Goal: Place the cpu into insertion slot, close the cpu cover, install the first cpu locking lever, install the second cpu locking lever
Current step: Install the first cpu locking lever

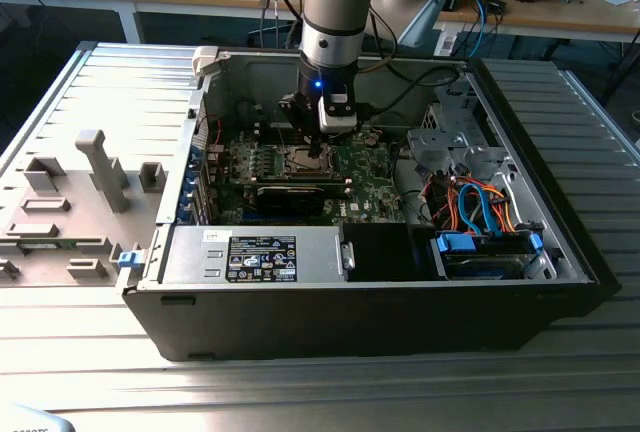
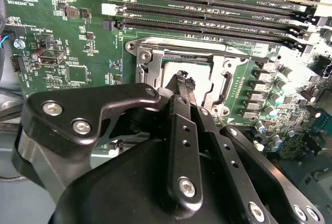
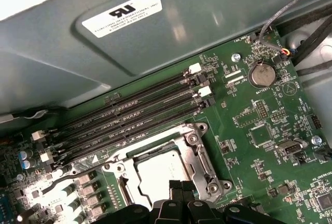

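Entry, as I read it from my remote station.

1. Arm [image 1: 335,12]: upright, wrist pointing straight down into the open computer case [image 1: 300,322], which lies on its side on a ribbed metal table [image 1: 60,82].
2. Gripper [image 2: 181,77]: black, with bolted fingers [image 2: 182,130] drawn together to a narrow point. I see nothing clamped between them.
3. Cpu [image 3: 158,175]: flat, square, pale matt silver. It is seated in the socket directly under the fingertips, which hang over its near edge (whether they touch it I cannot tell).
4. Cpu cover [image 3: 203,162]: thin bright metal frame, bordering the chip on the sides I can see.
5. Motherboard [image 3: 259,130]: green and densely populated. Long dark memory slots [image 3: 129,117] run just beside the socket.
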`<state>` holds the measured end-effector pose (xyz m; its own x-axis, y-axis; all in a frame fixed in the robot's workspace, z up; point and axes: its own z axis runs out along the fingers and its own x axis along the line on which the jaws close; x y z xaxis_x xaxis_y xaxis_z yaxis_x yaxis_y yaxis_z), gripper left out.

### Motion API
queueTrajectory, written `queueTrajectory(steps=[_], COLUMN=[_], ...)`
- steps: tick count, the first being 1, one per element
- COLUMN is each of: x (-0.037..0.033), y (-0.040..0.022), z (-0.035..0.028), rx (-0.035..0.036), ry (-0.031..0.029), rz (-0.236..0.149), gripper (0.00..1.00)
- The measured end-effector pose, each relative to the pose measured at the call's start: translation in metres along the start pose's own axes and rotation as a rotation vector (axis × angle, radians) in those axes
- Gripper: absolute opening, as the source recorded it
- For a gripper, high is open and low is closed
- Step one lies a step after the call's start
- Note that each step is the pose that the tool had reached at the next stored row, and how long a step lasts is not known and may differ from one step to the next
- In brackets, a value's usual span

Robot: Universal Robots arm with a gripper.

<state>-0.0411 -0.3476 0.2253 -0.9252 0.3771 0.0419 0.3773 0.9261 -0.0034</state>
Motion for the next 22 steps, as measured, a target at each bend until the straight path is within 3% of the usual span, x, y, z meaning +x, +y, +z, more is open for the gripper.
queueTrajectory(steps=[11,13,15,22], x=[0.0001,0.0,0.0,0.0], y=[0.0,0.0,0.0,0.0], z=[0.0,0.0,0.0,0.0], rx=[-0.0007,-0.0063,-0.02,-0.0255], ry=[0.0007,0.003,0.0083,0.0117], rz=[-0.034,-0.041,-0.049,-0.096], gripper=[0.11,0.11,0.11,0.11])
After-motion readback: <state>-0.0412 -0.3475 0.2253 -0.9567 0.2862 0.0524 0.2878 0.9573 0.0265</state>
